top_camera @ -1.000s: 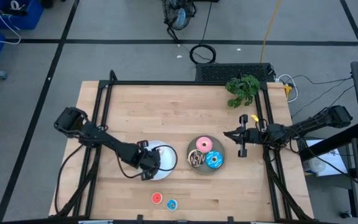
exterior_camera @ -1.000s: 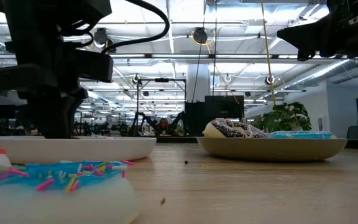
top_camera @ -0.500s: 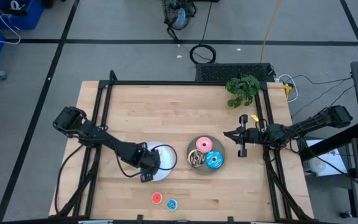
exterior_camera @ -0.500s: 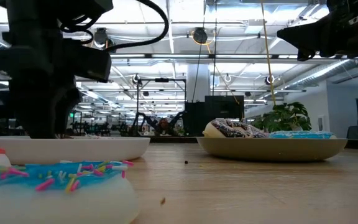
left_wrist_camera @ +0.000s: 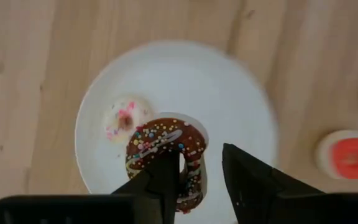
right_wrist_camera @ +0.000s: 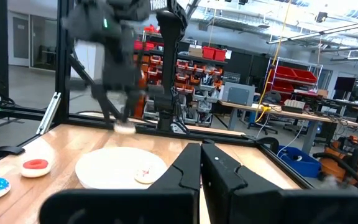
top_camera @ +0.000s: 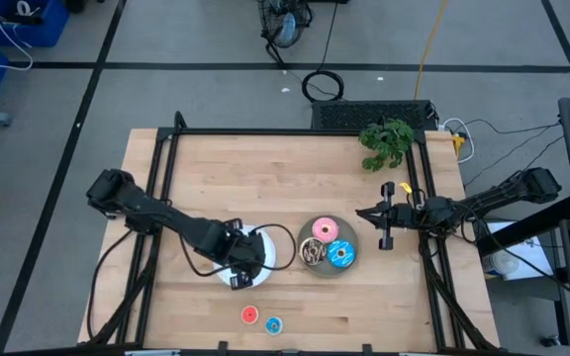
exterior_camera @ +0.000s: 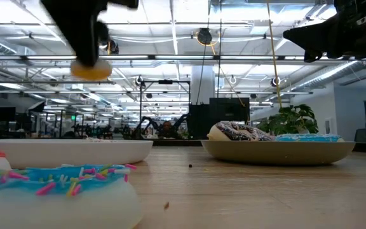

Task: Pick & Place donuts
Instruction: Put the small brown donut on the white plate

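Note:
My left gripper (left_wrist_camera: 201, 158) hangs over the white plate (top_camera: 273, 247), shut on the tiny brown sprinkled donut (left_wrist_camera: 160, 146). In the low view that donut (exterior_camera: 91, 69) floats high above the plate (exterior_camera: 68, 151). The tiny white-pink donut (left_wrist_camera: 124, 118) lies flat on the white plate. The tiny red donut (top_camera: 249, 315) and the tiny blue one (top_camera: 273, 324) lie on the table near its front edge. The grey plate (top_camera: 328, 269) carries the pink (top_camera: 325, 230), brown streaked (top_camera: 313, 254) and blue (top_camera: 341, 255) donuts. My right gripper (right_wrist_camera: 201, 163) waits shut by the table's right side. My left gripper comes from above, pointing down, and has the tiny brown donut by one side of its ring (left_wrist_camera: 194, 155). One finger (left_wrist_camera: 169, 177) lies over the hole, the other (left_wrist_camera: 244, 171) stands outside the rim. The donut is lifted clear of the plate and sits tilted.
A green plant (top_camera: 387, 141) stands at the table's far right corner. Black frame rails (top_camera: 166, 188) run along the table's left, far and right sides. Bare wood lies between the plates and the far edge.
My left gripper has risen from the white plate with the tiny brown donut in its fingers and has shifted a little toward the right. The donut, down at the plate before, now hangs clear above it.

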Controlling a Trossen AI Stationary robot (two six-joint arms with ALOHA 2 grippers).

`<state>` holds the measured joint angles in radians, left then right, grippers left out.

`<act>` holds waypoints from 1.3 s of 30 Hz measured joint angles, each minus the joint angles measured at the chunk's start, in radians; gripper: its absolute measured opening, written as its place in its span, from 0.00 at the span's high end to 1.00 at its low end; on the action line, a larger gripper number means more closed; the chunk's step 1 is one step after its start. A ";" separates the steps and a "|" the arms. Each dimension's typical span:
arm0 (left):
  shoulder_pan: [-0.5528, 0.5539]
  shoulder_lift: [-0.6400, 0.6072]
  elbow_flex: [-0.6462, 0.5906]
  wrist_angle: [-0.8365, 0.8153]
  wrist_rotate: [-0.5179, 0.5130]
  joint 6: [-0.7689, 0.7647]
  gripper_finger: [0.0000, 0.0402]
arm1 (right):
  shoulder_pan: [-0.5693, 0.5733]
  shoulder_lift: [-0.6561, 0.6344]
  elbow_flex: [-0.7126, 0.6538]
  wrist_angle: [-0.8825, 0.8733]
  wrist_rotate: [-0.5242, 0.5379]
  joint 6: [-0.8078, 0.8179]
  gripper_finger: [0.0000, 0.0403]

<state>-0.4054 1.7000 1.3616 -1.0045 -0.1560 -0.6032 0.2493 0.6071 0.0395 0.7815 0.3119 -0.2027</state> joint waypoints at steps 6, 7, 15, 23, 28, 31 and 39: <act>-0.082 -0.001 0.178 -0.011 0.003 0.186 0.84 | 0.000 0.000 0.000 0.000 0.000 0.000 1.00; -0.100 -0.001 0.199 -0.012 -0.018 0.212 0.88 | 0.000 0.000 0.000 0.000 0.000 0.000 1.00; -0.178 -0.001 0.258 -0.033 -0.160 0.232 0.92 | 0.000 0.000 0.000 0.000 0.000 0.000 1.00; -0.143 -0.002 0.184 -0.136 -0.244 0.123 0.97 | 0.000 0.000 0.000 0.000 0.000 0.019 1.00; -0.140 0.000 -0.027 0.057 -0.134 0.191 0.95 | 0.000 0.000 0.000 0.000 0.000 0.018 1.00; -0.127 0.001 -0.142 0.129 -0.132 0.146 0.96 | 0.000 0.000 0.000 0.000 0.000 0.017 1.00; -0.092 0.000 -0.324 0.284 -0.060 0.039 0.74 | 0.000 0.008 0.000 -0.007 -0.034 0.056 1.00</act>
<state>-0.4973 1.7000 1.0371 -0.7206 -0.2161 -0.5646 0.2493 0.6153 0.0395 0.7749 0.2782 -0.1472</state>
